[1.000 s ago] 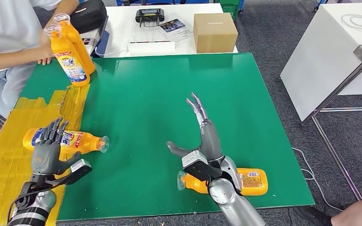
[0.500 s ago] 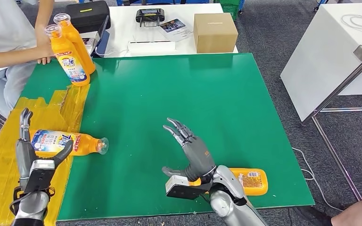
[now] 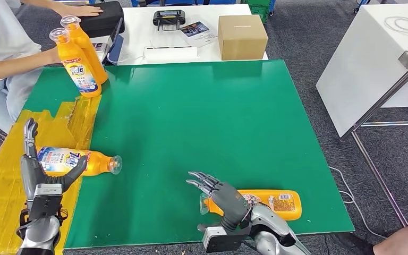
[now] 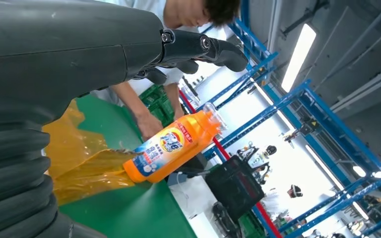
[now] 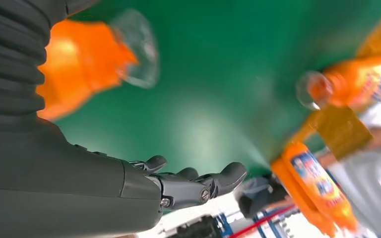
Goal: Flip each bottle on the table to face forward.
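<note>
1. Lower now, the right hand (image 3: 224,197) has dropped from mid-table, fingers spread and empty, over the neck of the near bottle (image 3: 273,204) lying at its 3 o'clock.
2. Left hand (image 3: 38,171) upright, open, empty; the lying bottle (image 3: 79,161) sits at its 2 o'clock, well below the thumb.

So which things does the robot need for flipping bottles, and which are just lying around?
For the job: lying bottle near left hand; lying bottle near right hand; two standing bottles.

Just lying about: cardboard box; black bag; booklet; small black device.
</note>
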### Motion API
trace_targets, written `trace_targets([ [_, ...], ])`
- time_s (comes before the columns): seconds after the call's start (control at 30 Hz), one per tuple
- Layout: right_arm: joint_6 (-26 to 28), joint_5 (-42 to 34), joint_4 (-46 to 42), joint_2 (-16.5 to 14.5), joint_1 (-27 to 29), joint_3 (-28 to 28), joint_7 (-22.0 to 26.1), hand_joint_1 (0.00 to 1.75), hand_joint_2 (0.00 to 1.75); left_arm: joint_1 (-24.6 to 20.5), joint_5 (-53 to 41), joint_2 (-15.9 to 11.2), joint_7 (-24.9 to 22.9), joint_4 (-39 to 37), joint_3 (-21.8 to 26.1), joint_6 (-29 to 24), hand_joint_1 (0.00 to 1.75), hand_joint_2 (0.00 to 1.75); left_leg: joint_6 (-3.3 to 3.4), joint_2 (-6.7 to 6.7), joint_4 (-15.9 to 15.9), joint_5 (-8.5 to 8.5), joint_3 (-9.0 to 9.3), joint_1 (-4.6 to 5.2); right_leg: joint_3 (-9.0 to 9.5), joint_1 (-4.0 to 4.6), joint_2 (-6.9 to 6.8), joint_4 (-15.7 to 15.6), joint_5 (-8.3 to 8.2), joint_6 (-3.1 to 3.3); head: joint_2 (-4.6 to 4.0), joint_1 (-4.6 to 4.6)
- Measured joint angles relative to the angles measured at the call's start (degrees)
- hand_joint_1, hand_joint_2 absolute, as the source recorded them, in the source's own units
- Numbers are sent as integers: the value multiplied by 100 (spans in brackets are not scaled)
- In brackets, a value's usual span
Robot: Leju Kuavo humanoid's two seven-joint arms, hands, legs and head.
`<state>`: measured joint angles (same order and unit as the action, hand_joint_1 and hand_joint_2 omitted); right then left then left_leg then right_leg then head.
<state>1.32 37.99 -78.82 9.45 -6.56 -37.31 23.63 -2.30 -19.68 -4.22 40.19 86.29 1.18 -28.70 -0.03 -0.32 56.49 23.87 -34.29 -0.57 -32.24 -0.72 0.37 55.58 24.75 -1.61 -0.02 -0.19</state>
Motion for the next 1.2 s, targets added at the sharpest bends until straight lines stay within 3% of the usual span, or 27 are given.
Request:
trace_targets([
  [0.33,342,429,-138,565,263,34,-388,0,175,16,92,4,0,-2,-98,-96,0,175,1,0,0,1,-1,1,1,-1,0,0,0,0,0,0],
  [1.2,626,1395,-860,1174,981,758,-1078,0,175,240,190,28,0,31,-90,-3,0,175,2,0,0,2,-2,3,2,-3,0,-1,0,-1,0,-1],
])
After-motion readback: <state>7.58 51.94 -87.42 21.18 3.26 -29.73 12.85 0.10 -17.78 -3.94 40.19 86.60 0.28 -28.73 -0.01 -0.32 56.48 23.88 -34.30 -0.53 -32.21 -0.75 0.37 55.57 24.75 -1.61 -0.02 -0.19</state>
